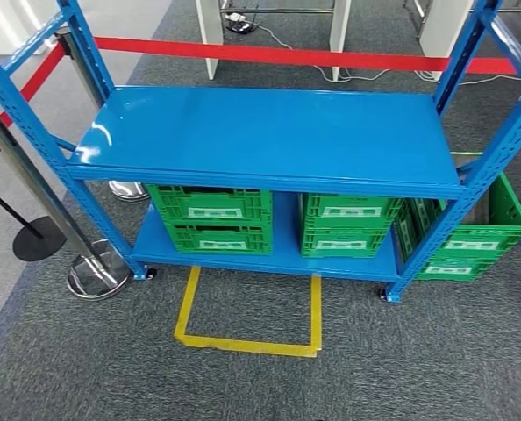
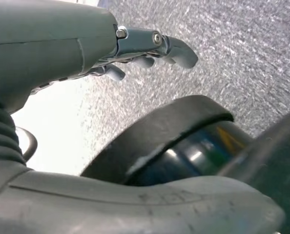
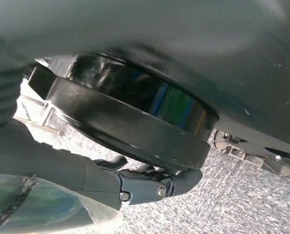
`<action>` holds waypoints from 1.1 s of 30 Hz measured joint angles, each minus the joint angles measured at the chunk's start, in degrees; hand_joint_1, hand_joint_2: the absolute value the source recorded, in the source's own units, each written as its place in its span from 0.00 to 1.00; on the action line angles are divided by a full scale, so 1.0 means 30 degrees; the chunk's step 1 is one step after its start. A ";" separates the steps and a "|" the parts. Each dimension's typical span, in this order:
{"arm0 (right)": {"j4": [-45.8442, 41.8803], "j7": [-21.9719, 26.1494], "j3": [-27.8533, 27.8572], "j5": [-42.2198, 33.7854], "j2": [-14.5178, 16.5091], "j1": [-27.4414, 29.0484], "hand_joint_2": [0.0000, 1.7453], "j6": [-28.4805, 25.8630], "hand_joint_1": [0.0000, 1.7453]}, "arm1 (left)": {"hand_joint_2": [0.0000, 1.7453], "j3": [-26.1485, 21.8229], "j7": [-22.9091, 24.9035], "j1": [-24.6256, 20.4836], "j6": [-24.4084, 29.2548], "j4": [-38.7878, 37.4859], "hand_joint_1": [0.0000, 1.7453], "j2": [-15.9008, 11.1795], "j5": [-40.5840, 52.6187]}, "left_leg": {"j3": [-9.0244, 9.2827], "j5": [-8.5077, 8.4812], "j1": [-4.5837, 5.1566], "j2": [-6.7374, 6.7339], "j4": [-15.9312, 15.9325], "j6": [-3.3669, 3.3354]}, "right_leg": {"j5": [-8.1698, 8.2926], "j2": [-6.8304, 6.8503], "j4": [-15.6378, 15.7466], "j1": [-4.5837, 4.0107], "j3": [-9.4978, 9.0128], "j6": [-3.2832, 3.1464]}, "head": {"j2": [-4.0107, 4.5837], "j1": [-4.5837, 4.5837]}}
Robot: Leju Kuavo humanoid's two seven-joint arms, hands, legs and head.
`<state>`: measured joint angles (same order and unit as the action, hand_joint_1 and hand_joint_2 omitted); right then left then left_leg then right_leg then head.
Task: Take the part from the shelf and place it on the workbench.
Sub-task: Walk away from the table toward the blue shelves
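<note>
Two hands hang empty at the robot's sides, left hand (image 2: 147, 48) and right hand (image 3: 151, 187) with fingers loosely extended; ahead, the part cannot be made out on the shelf (image 1: 264, 136) or in the crates (image 1: 211, 219).

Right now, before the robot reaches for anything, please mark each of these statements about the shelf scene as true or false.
1. The top board of the blue shelf carries a green crate. False: that board is bare; the green crates sit lower.
2. Two green crates stand side by side on the lower board. True.
3. A third green crate stands on the floor beside the shelf's right end. True.
4. The yellow tape outline on the carpet is a closed ring behind the shelf. False: it lies in front of the shelf and is open towards it.
5. The left hand holds a part. False: its fingers hang over the carpet with nothing in them.
</note>
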<state>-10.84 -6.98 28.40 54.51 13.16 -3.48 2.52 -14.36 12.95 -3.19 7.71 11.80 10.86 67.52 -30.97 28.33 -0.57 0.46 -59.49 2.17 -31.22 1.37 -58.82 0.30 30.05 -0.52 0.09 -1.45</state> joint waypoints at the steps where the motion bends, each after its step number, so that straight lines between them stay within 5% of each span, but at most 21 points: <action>1: -0.0002 -0.0130 0.0024 0.0044 -0.0011 0.0001 1.00 0.0033 0.00 | 1.00 -0.0002 0.0053 0.0020 0.0016 -0.0004 0.00 0.0025 0.0106 | 0.0098 0.0199 0.0018 -0.0002 0.0243 -0.0073 | -0.0007 -0.0011 -0.0022 -0.0065 0.0071 0.0033 | 0.0000 0.0020; 3: -0.0004 -0.0267 0.0080 0.0071 -0.0022 0.0001 1.00 0.0111 0.00 | 1.00 -0.0011 0.0128 0.0022 0.0029 -0.0004 0.00 0.0031 0.0214 | 0.0111 0.0268 0.0035 0.0001 0.0387 -0.0339 | 0.0010 0.0002 -0.0012 -0.0082 0.0085 0.0086 | 0.0000 -0.0035; 21: -0.0007 -0.0367 0.0483 -0.0002 -0.0031 -0.0304 1.00 0.0133 0.00 | 1.00 -0.0031 0.0153 0.0000 -0.0005 -0.0007 0.00 0.0036 0.0330 | 0.0158 0.0309 0.0137 0.0000 0.0379 -0.0456 | 0.0105 -0.0011 0.0141 0.0008 0.0002 0.0282 | 0.0000 -0.0032; 23: -0.0007 -0.0338 0.0541 -0.0003 -0.0031 -0.0365 1.00 0.0016 0.00 | 0.50 -0.0069 0.0084 0.0010 -0.0005 -0.0006 0.00 0.0036 0.0317 | 0.0162 0.0305 0.0137 -0.0001 0.0380 -0.0462 | 0.0105 -0.0011 0.0141 0.0008 0.0001 0.0282 | 0.0000 -0.0032; 25: -0.0007 -0.0281 0.0589 -0.0022 -0.0031 -0.0407 0.50 -0.0051 0.00 | 0.00 -0.0100 -0.0073 0.0069 0.0046 -0.0006 0.00 0.0036 0.0385 | 0.0165 0.0304 0.0136 -0.0002 0.0381 -0.0464 | 0.0105 -0.0012 0.0141 0.0007 0.0002 0.0282 | 0.0000 -0.0032; 27: -0.0007 -0.0223 0.0620 -0.0054 -0.0031 -0.0383 0.00 -0.0055 0.00 | 0.00 -0.0102 -0.0196 0.0155 0.0075 -0.0007 0.00 0.0036 0.0487 | 0.0165 0.0304 0.0136 -0.0002 0.0382 -0.0464 | 0.0103 -0.0009 0.0141 0.0006 0.0000 0.0283 | 0.0000 -0.0032; 33: -0.0007 -0.0161 0.0749 -0.0096 -0.0031 -0.0107 0.00 -0.0027 0.00 | 0.00 -0.0109 -0.0231 0.0308 0.0000 -0.0007 0.00 0.0031 0.0574 | 0.0158 0.0306 0.0137 -0.0001 0.0385 -0.0465 | 0.0098 -0.0012 0.0141 0.0007 0.0000 0.0290 | 0.0000 -0.0033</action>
<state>-10.86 -7.46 30.64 54.22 13.07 -3.80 2.44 -14.69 12.26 -2.27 7.71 11.78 10.96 69.24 -30.49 29.25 -0.16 0.45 -58.34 0.78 -30.92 1.34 -58.40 0.32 30.05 0.35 0.09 -1.55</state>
